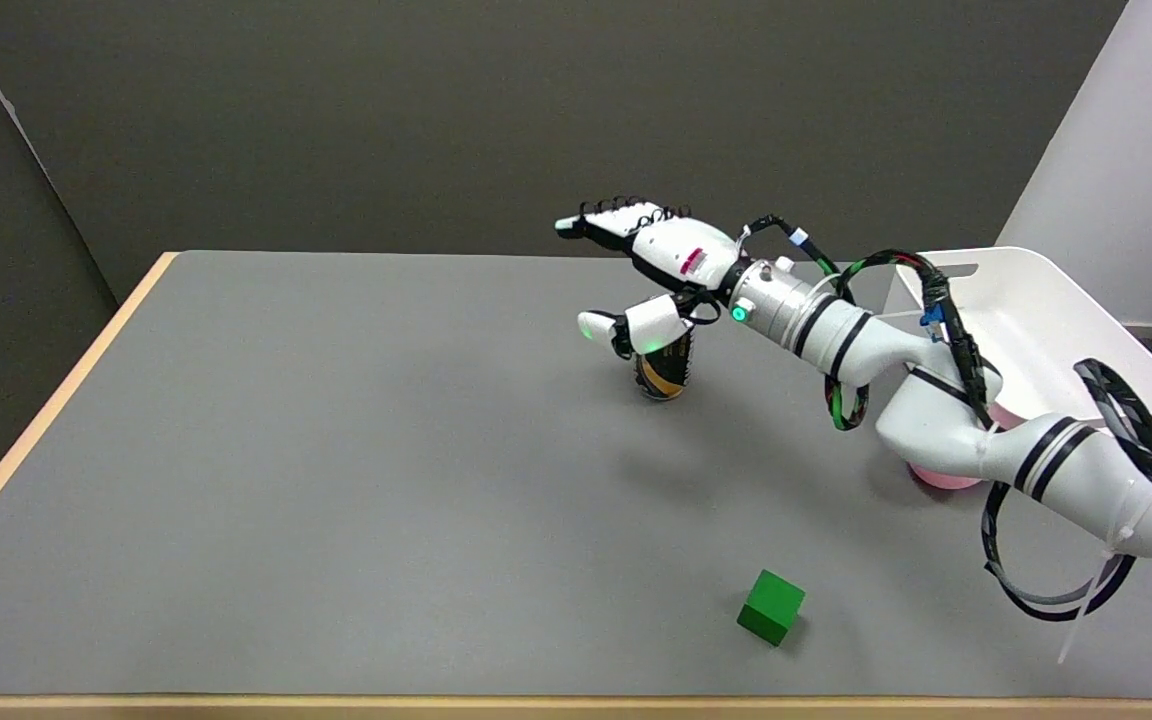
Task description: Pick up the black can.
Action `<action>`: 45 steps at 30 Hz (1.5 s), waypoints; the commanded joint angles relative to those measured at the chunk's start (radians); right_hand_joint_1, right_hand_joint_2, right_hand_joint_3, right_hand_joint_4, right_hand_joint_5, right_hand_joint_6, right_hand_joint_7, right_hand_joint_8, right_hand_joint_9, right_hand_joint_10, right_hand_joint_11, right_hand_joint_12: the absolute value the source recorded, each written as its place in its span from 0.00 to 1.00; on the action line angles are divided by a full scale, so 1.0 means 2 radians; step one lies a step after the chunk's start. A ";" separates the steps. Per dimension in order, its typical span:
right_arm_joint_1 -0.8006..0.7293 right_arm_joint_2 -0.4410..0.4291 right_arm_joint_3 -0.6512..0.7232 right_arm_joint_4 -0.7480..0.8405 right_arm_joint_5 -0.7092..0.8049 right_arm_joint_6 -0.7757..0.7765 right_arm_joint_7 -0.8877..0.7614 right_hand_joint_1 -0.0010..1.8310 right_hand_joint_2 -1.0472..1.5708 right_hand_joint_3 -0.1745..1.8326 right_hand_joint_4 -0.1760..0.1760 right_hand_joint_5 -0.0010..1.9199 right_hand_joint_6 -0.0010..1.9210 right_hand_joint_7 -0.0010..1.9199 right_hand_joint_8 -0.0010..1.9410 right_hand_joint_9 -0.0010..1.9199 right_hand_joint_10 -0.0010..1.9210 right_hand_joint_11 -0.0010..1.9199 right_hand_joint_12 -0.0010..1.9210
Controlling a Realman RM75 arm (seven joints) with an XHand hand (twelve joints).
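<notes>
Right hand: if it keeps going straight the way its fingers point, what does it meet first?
Probably nothing. The right hand points toward the picture's left across bare table; the black can sits below the thumb, not ahead, though depth is unclear.

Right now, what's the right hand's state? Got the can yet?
Right hand: open, fingers spread around the black can, not gripping it.
</notes>
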 commanded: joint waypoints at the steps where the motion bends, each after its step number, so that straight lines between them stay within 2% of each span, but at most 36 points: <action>1: -0.016 0.035 -0.011 0.051 -0.021 -0.097 -0.001 0.17 0.61 0.58 0.67 0.05 0.21 0.09 0.16 0.04 0.29 0.00 0.50; 7: -0.040 0.040 0.016 0.059 -0.021 -0.096 -0.001 0.16 0.61 0.58 0.67 0.06 0.21 0.09 0.16 0.03 0.29 0.00 0.50; 20: -0.052 0.047 0.021 0.042 -0.021 -0.088 -0.001 0.16 0.61 0.58 0.69 0.07 0.22 0.10 0.16 0.04 0.29 0.00 0.50; 45: -0.054 0.031 0.023 0.005 -0.020 -0.072 0.003 0.15 0.62 0.58 0.70 0.08 0.22 0.10 0.16 0.05 0.30 0.00 0.51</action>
